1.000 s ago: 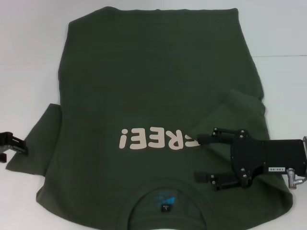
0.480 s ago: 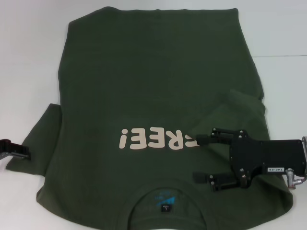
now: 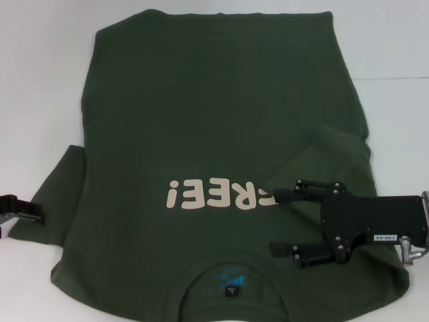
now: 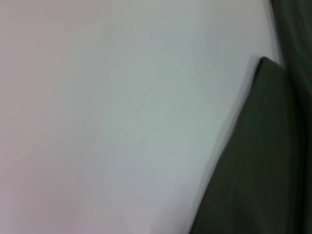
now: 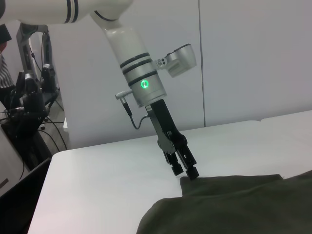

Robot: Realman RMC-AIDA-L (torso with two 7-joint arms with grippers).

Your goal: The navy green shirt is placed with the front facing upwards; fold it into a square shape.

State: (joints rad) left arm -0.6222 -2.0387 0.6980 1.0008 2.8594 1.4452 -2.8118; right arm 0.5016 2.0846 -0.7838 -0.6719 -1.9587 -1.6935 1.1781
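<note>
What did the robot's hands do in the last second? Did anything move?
Only a little. The left gripper, at the edge of the shirt's left sleeve, dipped slightly lower in the head view and stayed by the sleeve's tip. The right gripper held its place, open, over the folded-in right sleeve beside the FREE! letters. The shirt itself lies just as before on the white table.

Green shirt (image 3: 214,121) on white table (image 3: 40,80)
</note>
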